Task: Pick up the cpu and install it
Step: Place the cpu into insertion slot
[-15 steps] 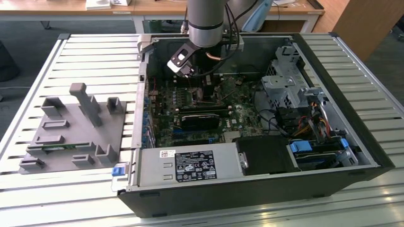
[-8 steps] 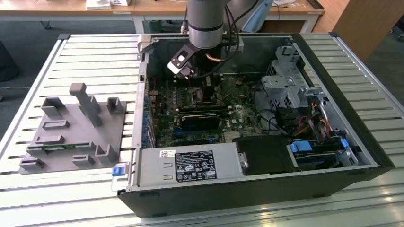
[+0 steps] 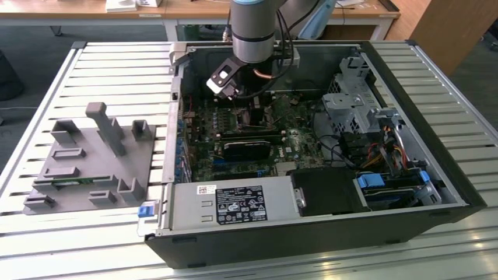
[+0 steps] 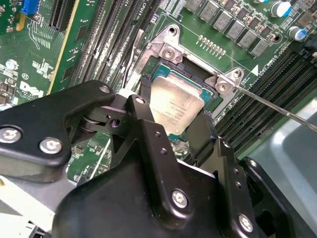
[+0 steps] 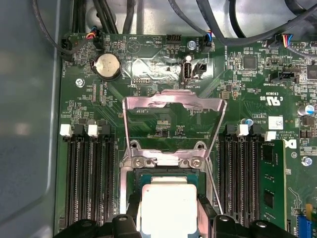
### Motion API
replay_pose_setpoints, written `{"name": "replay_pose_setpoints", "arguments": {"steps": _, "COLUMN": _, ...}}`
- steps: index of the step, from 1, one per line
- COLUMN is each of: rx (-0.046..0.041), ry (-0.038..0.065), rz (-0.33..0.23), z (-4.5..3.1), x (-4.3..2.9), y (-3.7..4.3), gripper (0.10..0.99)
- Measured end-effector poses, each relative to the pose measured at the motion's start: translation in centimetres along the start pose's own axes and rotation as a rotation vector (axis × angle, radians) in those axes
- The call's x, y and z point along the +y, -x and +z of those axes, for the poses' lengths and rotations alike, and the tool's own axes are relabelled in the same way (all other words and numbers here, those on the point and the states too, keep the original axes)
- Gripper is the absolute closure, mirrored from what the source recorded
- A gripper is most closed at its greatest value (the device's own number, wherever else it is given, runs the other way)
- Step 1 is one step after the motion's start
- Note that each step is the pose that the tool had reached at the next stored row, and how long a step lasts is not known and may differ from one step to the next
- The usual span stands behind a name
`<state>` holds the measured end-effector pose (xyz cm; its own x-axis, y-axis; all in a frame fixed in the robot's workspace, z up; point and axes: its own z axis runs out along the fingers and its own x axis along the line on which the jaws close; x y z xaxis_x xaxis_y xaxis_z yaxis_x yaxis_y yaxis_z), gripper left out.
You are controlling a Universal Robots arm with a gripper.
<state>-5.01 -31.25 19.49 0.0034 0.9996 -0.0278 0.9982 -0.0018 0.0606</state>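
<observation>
Gripper housing, black, sat closest to the lens in the second wrist view. Its two fingers were closed against opposite edges of the cpu. Cpu lay flat, silver metal top facing up, directly over the silver-framed socket on the motherboard. Could not tell whether it was fully seated or held just above the contacts. Chip was square, so no long axis. Its edges ran parallel to the socket frame, and a strip of blue-green substrate showed along two sides.

Second wrist view added an oblique look at the grasp. It also showed faint print on the metal top and a thin lever wire running away from one socket corner.

First wrist view looked more squarely down. Cpu sat between the fingers, with the silver load plate hinged up and open beyond the socket. Memory slots flanked the socket on both sides, and a green memory stick stood in a slot on one side. A coin cell sat farther along the board.

Exterior view gave the setting. Arm reached down into an open computer case lying on a slatted desk. A grey parts fixture rested on the desk to the exterior view's left of the case.
</observation>
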Motion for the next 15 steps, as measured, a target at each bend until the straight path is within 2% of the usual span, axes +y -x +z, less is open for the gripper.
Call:
{"name": "replay_pose_setpoints", "arguments": {"steps": 11, "rx": -0.0001, "ry": 0.000, "rz": 0.000, "z": 0.20, "x": -0.01, "y": 0.00, "gripper": 0.553}}
{"name": "replay_pose_setpoints", "arguments": {"steps": 13, "rx": 0.0010, "ry": 0.001, "rz": 0.000, "z": 0.25, "x": 0.00, "y": -0.03, "gripper": 0.541}}
{"name": "replay_pose_setpoints", "arguments": {"steps": 14, "rx": 0.0007, "ry": 0.000, "rz": 0.000, "z": 0.23, "x": -0.01, "y": -0.02, "gripper": 0.478}}
{"name": "replay_pose_setpoints", "arguments": {"steps": 15, "rx": 0.0001, "ry": 0.000, "rz": 0.000, "z": 0.21, "x": -0.01, "y": -0.01, "gripper": 0.478}}
